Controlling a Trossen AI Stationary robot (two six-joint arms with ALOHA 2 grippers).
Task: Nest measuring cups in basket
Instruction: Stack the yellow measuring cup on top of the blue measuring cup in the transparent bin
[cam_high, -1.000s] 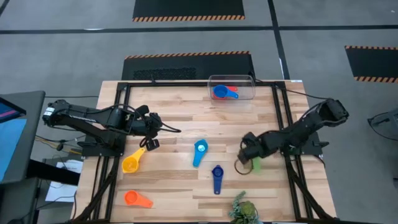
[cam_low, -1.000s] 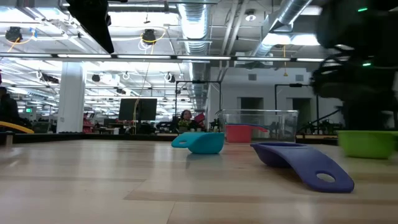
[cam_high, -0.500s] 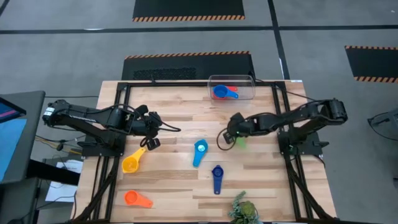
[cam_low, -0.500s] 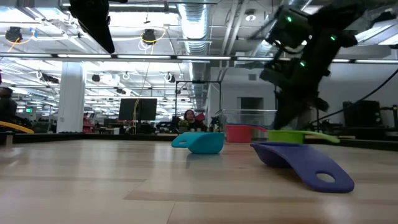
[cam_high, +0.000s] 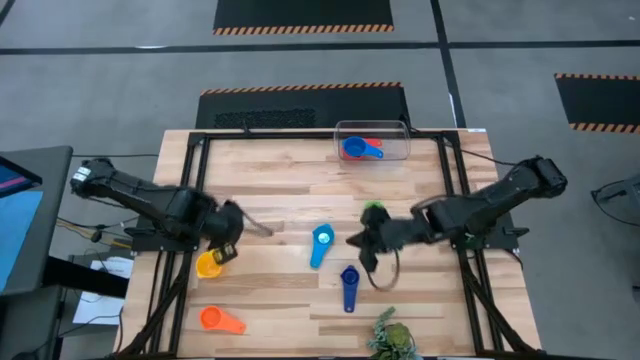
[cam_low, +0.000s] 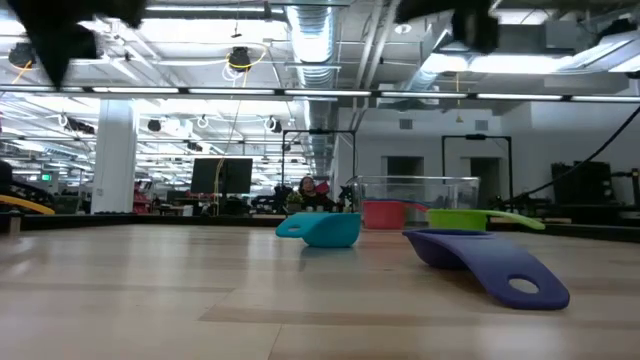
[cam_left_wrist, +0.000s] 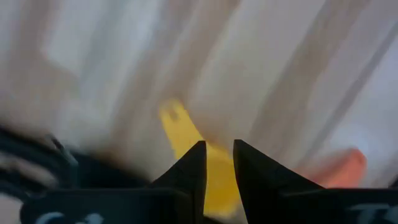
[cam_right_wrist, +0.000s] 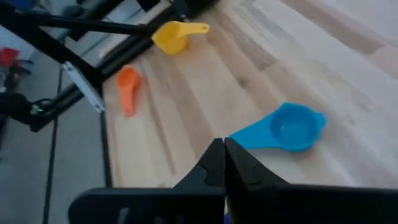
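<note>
The wooden counter (cam_high: 290, 200) carries everything. At its far edge stands the clear basket (cam_high: 372, 141), with a dark blue cup (cam_high: 353, 149) and a red cup (cam_high: 372, 144) lying inside it.

The left arm reaches in over the counter's left side. Its jaws (cam_high: 222, 253) hang right above the yellow cup (cam_high: 209, 265); in the left wrist view the two fingers (cam_left_wrist: 196, 168) stand a little apart with the yellow cup showing in the gap, and whether they touch it cannot be told.

The right arm stretches from the right side toward the middle. Its jaws (cam_high: 362, 243) sit between the green cup and the dark blue one, pressed together and holding nothing, as the right wrist view shows.

The green cup (cam_high: 374, 212) rests on the counter just beyond the right jaws, upright in the low view. A leafy green plant (cam_high: 391, 338) lies at the near edge. A second dark blue cup (cam_high: 349, 285) lies near the middle front, handle toward the near edge. The light blue cup (cam_high: 321, 243) lies just left of the right jaws. The orange cup (cam_high: 220, 320) sits at the near left corner, well apart from the rest.
</note>
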